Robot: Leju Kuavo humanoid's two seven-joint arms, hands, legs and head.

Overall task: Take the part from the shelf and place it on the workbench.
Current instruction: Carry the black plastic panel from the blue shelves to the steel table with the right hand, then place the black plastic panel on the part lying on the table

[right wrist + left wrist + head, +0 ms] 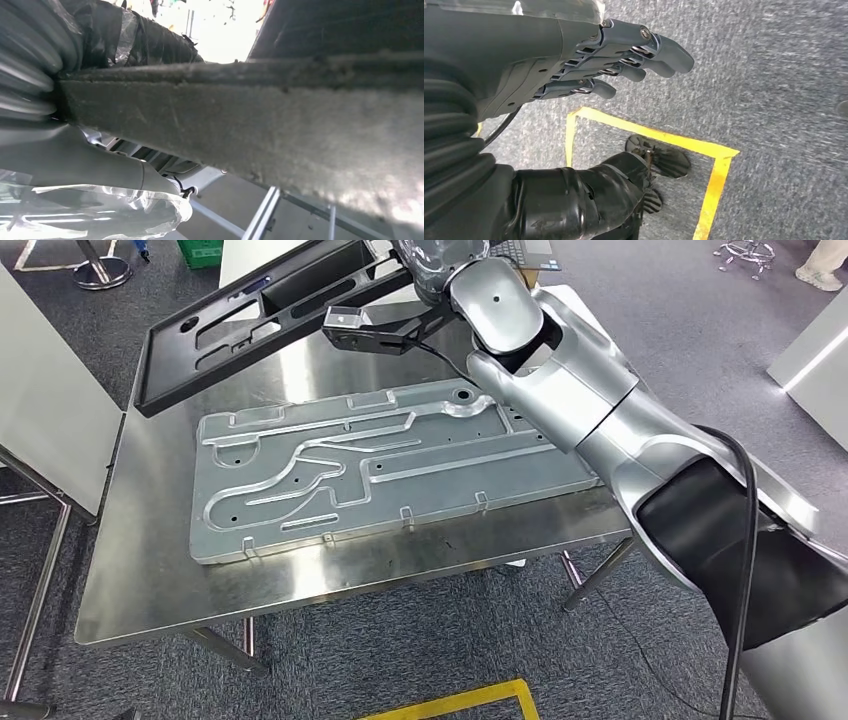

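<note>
Black part [270,315] is in the air over the far left of the bench [150,590], tilted, its low end close above the steel. Right hand [435,270] has it by the far end, well off the middle, so the part hangs as a long lever. Risks as I read them:
- grip twists or slips, low corner drops onto the bench or onto the grey plate [380,465] already lying there
- part set down overlapping the plate, rocks or slides
- low end overhangs the bench's left edge, tips off

Right fingers: can't tell, the part's edge covers them in the wrist view. Left hand [589,60] hangs over the floor, fingers straight and side by side, holding nothing.
</note>
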